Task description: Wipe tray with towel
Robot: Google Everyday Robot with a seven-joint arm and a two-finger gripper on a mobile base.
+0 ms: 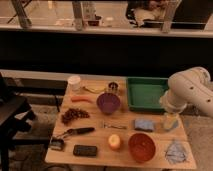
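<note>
A green tray point(146, 93) sits at the back right of the wooden table point(95, 140). A folded blue-grey towel point(144, 124) lies flat on the table in front of the tray. My white arm point(189, 90) comes in from the right, over the tray's right edge. My gripper point(170, 122) hangs below it, just right of the towel and in front of the tray's near right corner.
A purple bowl point(108, 102) stands left of the tray and an orange bowl point(141, 146) at the front. A crumpled grey cloth point(175, 151) lies at the front right. A cup point(74, 82), banana point(94, 90), carrot point(81, 99), grapes point(74, 115) and phone point(85, 150) fill the left. A black chair point(12, 117) stands left of the table.
</note>
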